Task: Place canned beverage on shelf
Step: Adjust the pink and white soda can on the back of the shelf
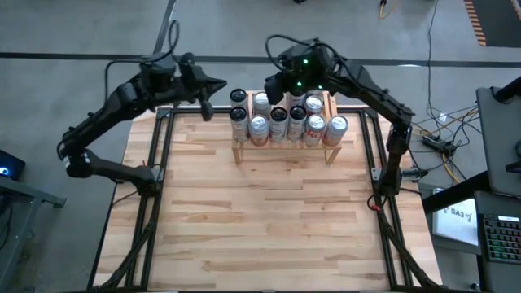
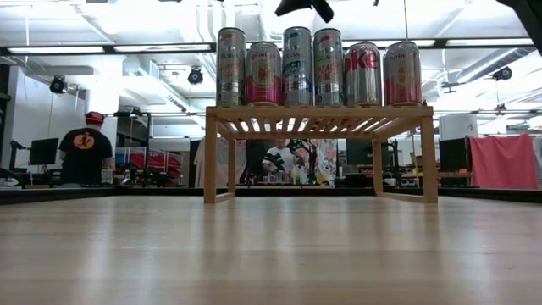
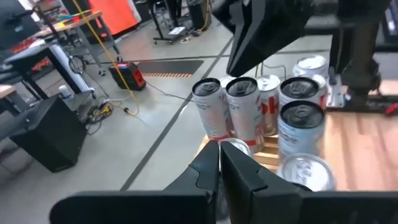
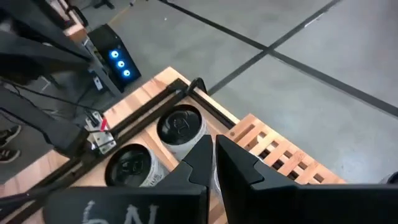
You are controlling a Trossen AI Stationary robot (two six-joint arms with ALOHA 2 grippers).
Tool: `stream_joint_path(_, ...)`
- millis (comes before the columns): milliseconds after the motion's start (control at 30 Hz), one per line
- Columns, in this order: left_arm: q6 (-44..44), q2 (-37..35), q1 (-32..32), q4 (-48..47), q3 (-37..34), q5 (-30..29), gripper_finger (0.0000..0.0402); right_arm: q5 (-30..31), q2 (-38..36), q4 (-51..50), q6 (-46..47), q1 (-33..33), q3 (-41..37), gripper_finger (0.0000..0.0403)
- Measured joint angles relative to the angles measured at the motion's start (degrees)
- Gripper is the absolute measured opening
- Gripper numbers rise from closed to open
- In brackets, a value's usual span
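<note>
Several beverage cans (image 1: 281, 122) stand upright in two rows on the slatted top of the low wooden shelf (image 1: 283, 151) at the table's far edge; the low view shows the cans (image 2: 313, 68) lined along the shelf (image 2: 322, 111). My left gripper (image 1: 221, 84) hovers shut just off the shelf's left end, above can height, and points toward the cans (image 3: 245, 112). My right gripper (image 1: 271, 88) hovers shut over the left part of the rows, above two cans (image 4: 180, 127); its tip (image 2: 305, 7) shows clear above the can tops. Neither holds anything.
Black frame rails (image 1: 163, 138) run along the table's left and right sides. The wide wooden tabletop (image 1: 260, 220) stretches in front of the shelf. Beyond the far edge lie grey floor and cables; people stand in the room behind (image 2: 85, 152).
</note>
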Motion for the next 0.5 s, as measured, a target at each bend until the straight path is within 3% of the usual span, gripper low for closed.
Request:
stream_joint_path(333, 2.34, 11.2, 0.01, -2.02, 10.53, 0.4, 0.0, 0.06, -1.01, -0.88, 1.34, 0.05, -0.11, 0.0012)
stream_joint_path(500, -1.29, 16.16, -0.08, -8.96, 17.42, 4.87, 0.0, 1.57, -1.01, -2.13, 1.4, 0.06, -0.11, 0.0012)
